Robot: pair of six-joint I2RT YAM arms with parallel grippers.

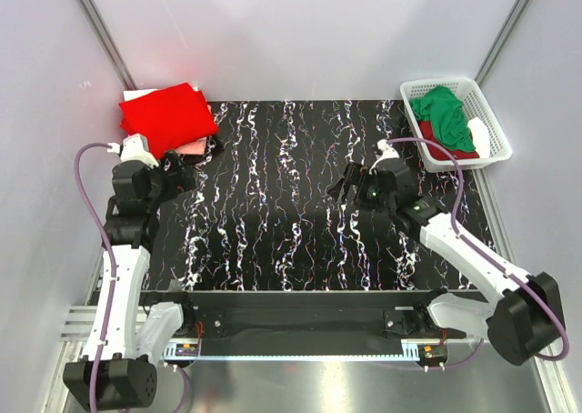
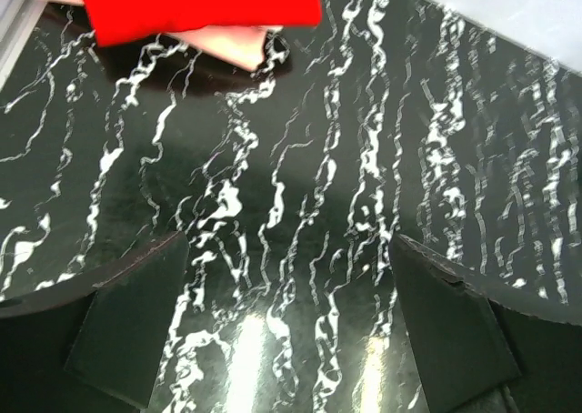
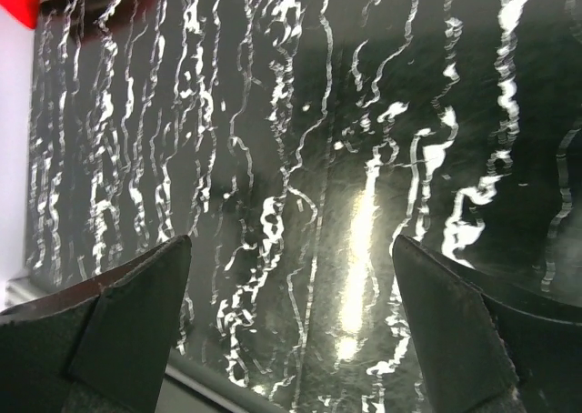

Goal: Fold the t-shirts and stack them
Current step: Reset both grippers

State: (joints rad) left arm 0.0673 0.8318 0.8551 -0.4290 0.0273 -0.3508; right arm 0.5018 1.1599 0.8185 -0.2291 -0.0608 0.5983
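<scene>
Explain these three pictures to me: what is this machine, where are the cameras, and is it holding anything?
Two robot arms are bolted to a black white-veined table. One picture looks down from above; the others come from wrist cameras, the dark wedges being each arm's fingers. A folded bright red t-shirt tops a stack at far left. A white plastic lattice basket at far right holds a crumpled green t-shirt. The left gripper and right gripper are open, holding nothing.

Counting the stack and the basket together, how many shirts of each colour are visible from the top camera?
Bright red shirt: 1
Salmon pink shirt: 1
Green shirt: 1
Dark red shirt: 1
White shirts: 2
Total: 6
</scene>
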